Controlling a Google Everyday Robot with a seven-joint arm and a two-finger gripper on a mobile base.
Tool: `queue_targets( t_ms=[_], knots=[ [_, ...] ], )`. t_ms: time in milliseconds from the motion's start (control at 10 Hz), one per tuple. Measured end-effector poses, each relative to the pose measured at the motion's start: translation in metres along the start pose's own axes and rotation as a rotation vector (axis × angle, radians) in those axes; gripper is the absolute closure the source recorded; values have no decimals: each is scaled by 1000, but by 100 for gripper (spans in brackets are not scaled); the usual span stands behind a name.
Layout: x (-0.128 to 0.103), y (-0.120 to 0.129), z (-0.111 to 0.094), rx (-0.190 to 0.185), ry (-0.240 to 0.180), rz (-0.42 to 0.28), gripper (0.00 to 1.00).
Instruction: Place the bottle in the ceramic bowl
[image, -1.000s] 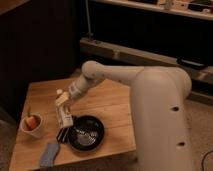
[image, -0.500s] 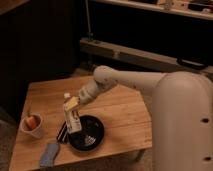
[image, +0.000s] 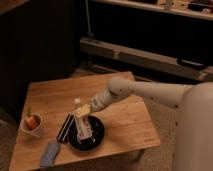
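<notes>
The white arm (image: 131, 90) reaches in from the right across the wooden worktop (image: 120, 117); its claw (image: 84, 114) hangs above the ceramic bowl (image: 86, 134), opening to let go of the bottle (image: 83, 120); the bottle is a small white one with a white cap and a yellowish-tan label, roughly upright with its cap uppermost and its lower end down inside the bowl's rim; whether it touches the bowl's bottom cannot be told. The bowl is black, shallow and glossy, near the worktop's front edge; just beside it on its left lies a black ridged rectangular object (image: 65, 127), set at a slant; a blue-grey cloth (image: 49, 153) lies at the front left corner; a small white cup (image: 32, 125) with orange contents stands well apart at the left edge.
</notes>
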Motion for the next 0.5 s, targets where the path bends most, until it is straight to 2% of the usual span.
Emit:
queue_targets(
  t_ms=[200, 300, 500],
  knots=[
    [12, 1, 2, -22, -8, -78, 36],
    [18, 0, -1, -33, -8, -104, 32],
    [24, 2, -1, -60, 14, -132, 32]
  ],
)
